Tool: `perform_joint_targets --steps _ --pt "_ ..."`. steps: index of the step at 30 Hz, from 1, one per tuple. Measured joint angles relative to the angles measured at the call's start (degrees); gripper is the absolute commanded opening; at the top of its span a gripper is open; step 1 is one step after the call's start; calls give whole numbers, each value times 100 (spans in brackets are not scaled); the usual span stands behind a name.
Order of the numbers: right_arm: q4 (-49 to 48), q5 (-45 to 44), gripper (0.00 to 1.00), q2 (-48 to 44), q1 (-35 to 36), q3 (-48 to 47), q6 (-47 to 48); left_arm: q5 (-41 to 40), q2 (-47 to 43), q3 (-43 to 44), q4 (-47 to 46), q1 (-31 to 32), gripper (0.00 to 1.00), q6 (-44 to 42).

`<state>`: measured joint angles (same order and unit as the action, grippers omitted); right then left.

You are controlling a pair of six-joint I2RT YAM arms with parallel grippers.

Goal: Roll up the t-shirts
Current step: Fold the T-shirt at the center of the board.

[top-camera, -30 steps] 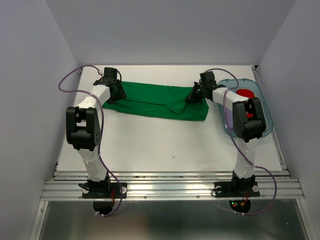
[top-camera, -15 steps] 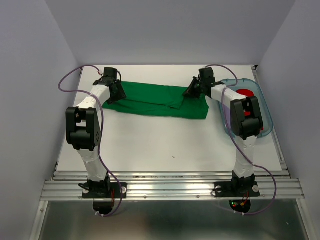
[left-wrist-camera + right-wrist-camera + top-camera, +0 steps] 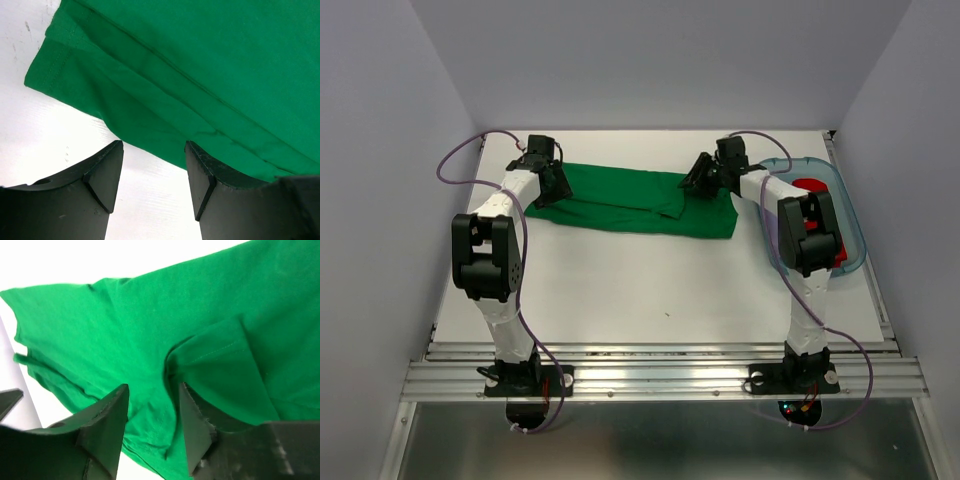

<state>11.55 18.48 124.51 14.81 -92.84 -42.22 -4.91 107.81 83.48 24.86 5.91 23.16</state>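
Two claws (image 3: pixel 153 150) (image 3: pixel 152 392) agape, seemingly over t-shirt (image 3: pixel 620 200) edges.

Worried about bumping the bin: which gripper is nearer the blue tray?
Right. The right gripper is over the green t-shirt's right end, just left of the blue tray; the left gripper is at the shirt's left end, much farther away.

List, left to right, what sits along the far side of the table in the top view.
left gripper → right gripper → blue tray; the green t-shirt spans under both grippers, so it has no single place.
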Motion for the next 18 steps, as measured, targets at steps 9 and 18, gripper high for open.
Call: perform_joint_targets --steps 9,18 --pt "-173 321 53 -356 33 966 28 -136 33 9 31 -44 62 -17" --pt "-219 424 53 -643 151 1353 61 -190 592 393 26 -186 62 -24"
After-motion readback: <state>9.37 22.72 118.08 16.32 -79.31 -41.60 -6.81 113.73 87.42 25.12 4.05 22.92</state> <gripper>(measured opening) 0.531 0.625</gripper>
